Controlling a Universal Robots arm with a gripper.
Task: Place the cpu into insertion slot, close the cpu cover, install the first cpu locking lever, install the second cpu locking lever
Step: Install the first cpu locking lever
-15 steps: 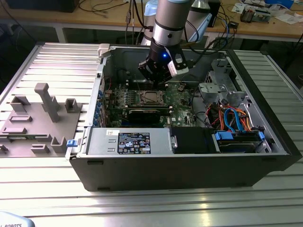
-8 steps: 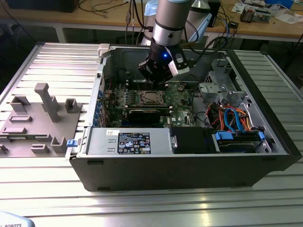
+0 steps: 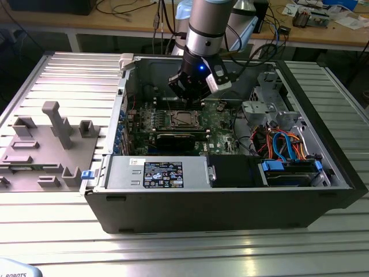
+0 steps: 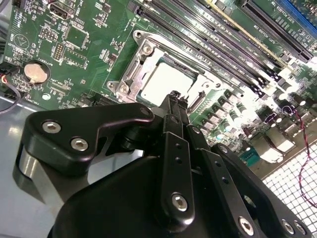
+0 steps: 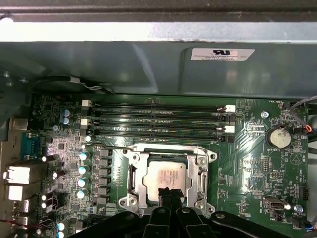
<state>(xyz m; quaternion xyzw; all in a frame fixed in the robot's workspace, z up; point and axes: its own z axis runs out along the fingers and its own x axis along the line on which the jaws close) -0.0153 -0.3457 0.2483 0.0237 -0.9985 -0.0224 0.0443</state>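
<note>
The cpu (image 5: 166, 174), a silver-grey square chip, lies flat in the insertion slot (image 5: 130, 171) on the green board. The cpu cover (image 5: 200, 166), a silver frame with a square window, lies down around the chip's edges. In the second wrist view the cpu (image 4: 166, 79) and the cpu cover (image 4: 143, 48) sit just beyond my fingertips. My gripper (image 5: 168, 192) hangs over the socket's near edge, its black fingers (image 4: 171, 106) pressed together with nothing between them. In the exterior view the gripper (image 3: 193, 103) hovers just above the socket (image 3: 183, 119) inside the open computer case.
Long black memory slots (image 5: 158, 119) run beside the socket, and a coin battery (image 5: 280, 138) lies nearby. The case wall (image 5: 148, 64) rises close behind. A black card (image 3: 173, 138), power supply (image 3: 161, 173) and drive bay with cables (image 3: 285, 147) fill the case. A grey fixture (image 3: 52, 138) stands at the exterior view's left.
</note>
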